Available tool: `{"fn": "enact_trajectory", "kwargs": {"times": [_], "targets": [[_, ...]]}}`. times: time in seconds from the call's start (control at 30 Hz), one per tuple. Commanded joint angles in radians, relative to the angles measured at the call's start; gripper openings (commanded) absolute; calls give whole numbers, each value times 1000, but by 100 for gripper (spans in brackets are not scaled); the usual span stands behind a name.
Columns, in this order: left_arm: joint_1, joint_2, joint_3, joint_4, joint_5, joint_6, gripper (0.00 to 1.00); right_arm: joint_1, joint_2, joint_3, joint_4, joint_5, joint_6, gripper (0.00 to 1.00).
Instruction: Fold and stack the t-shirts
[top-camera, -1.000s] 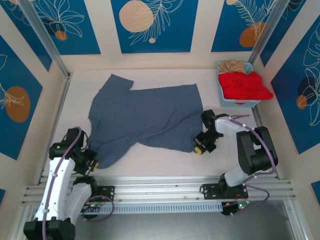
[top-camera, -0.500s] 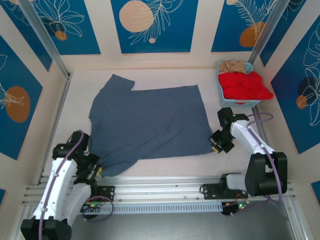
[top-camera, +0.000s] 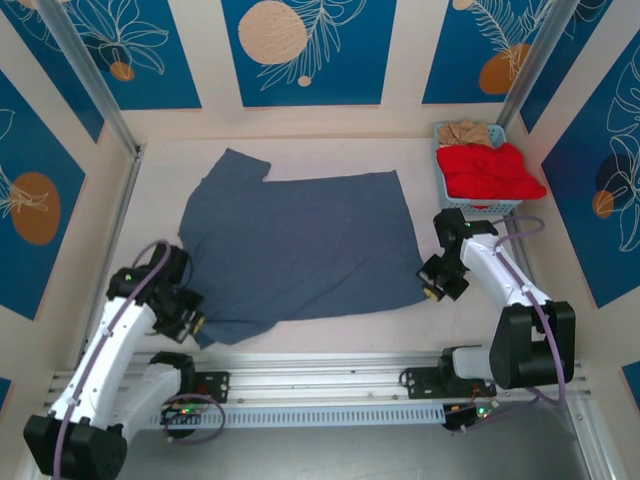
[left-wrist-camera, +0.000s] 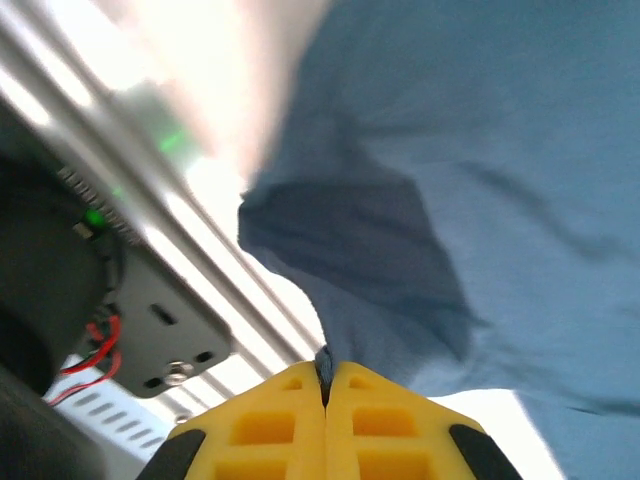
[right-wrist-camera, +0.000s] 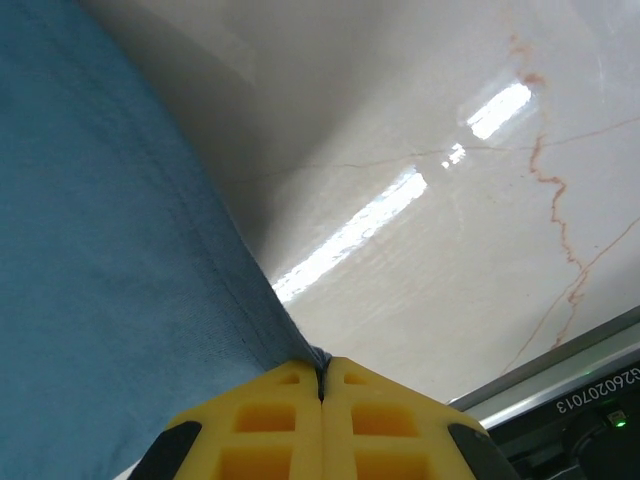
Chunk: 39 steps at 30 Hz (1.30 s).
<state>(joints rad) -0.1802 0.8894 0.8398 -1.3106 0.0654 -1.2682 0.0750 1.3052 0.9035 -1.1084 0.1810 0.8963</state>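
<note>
A slate-blue t-shirt (top-camera: 300, 245) lies spread across the table, one sleeve pointing to the far left. My left gripper (top-camera: 196, 325) is shut on its near left corner, and a fold of the blue cloth (left-wrist-camera: 420, 200) shows pinched between the yellow fingers (left-wrist-camera: 270, 430). At the shirt's near right corner, my right gripper (top-camera: 430, 290) is shut on the hem. The blue cloth (right-wrist-camera: 100, 300) runs up to the left from the closed yellow fingers (right-wrist-camera: 380, 430). A red t-shirt (top-camera: 490, 172) and a beige one (top-camera: 466, 131) sit in the basket.
The light-blue mesh basket (top-camera: 480, 206) stands at the far right corner by the wall. A metal rail (top-camera: 320, 385) runs along the near edge between the arm bases. Bare table (right-wrist-camera: 450, 250) lies to the right of the shirt.
My right gripper has pulled the shirt's near right corner out to the right, flattening it. The left gripper has shifted slightly with its corner, and the shirt now lies wider.
</note>
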Motion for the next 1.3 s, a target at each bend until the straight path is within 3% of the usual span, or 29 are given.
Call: {"fn": "enact_trajectory", "kwargs": {"times": [0.0,0.27,0.7,1.27], "targets": [[-14,92,137,64,-115,60,0,5,-8,47,-45,19,1,0],[-14,336,272,149,-189,189,0,0,105,151,-23,-7,-20,0],[5,473,408,193,-364,320,0,-53,301,299,17,-16,-29,0],[42,640,522,306,-388,533,0,-34,510,510,33,-45,-94,0]]}}
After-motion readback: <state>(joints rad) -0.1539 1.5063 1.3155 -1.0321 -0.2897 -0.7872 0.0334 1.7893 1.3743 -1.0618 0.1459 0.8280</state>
